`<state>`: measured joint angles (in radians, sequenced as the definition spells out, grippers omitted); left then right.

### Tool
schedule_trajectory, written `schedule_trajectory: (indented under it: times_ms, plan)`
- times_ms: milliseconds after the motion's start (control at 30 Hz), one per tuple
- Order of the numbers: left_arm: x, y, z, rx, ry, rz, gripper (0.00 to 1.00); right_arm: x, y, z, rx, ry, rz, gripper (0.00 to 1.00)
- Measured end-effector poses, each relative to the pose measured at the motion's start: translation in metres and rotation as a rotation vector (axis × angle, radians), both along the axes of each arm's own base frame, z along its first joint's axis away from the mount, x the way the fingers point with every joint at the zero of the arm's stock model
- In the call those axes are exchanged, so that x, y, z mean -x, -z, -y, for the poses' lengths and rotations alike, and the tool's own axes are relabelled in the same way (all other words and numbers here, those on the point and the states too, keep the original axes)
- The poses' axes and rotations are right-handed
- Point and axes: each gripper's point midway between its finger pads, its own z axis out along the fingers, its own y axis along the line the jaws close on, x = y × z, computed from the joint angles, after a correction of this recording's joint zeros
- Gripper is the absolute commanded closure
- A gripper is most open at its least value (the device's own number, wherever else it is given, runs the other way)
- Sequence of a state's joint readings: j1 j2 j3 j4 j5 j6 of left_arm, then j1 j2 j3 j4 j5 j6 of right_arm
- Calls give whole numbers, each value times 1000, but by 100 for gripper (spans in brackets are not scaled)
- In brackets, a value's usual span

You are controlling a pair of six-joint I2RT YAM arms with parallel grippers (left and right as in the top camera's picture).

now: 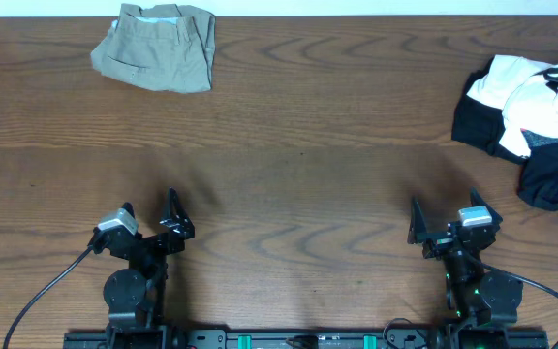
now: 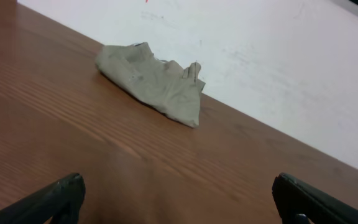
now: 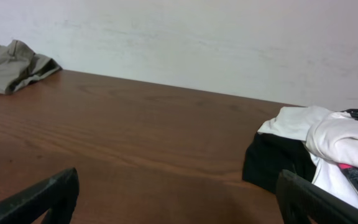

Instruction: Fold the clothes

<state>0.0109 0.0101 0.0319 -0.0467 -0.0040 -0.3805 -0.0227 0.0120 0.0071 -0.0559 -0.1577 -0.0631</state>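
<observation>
My left tool (image 1: 150,208) and right tool (image 1: 446,208) sit at the near edge of the surface (image 1: 298,126), jaws apart on both, nothing held. The khaki garment (image 1: 158,47) lies bunched at the far left corner, well apart from both tools and right by the back edge. The black and white heap (image 1: 531,107) is far right and not my target. Step, as I judge it: reach with the left tool and grab the garment. To do it well, I come in low, pinch 1 edge at the hem or waistband rather than the middle lump, and drag it to the centre where 2 tools can reach. I spread it flat before any fold. Risk: grabbing several layers at once.
</observation>
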Motion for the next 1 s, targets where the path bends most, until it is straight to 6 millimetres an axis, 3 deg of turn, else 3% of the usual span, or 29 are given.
schedule_trajectory:
  times_ms: [1000]
  plan:
    - [0,0,-1,-42,1,-3,2,0,0,0,0,1,0,1]
